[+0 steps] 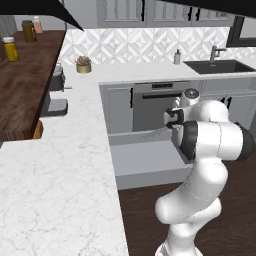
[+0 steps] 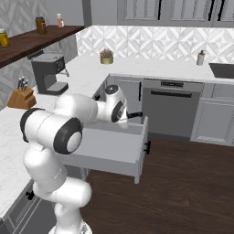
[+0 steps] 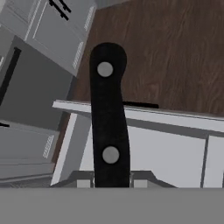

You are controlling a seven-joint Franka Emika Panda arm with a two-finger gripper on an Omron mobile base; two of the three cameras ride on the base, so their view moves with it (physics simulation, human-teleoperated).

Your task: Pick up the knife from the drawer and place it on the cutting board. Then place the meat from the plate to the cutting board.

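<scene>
Two rivets on knife (image 3: 108,127) in tool (image 3: 111,181).

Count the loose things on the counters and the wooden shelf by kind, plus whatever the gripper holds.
Jars: 3
Coffee machine: 1
Knife block: 1
Potted plant: 1
Soap dispenser: 1
Knife held: 1
Total: 8

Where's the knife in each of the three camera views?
Left base view: knife right of centre, thin blade pointing left above the drawer.
Right base view: near centre, black handle poking right.
Hand view: centre, black handle running upward.
Shared landmark: the open drawer.
</scene>
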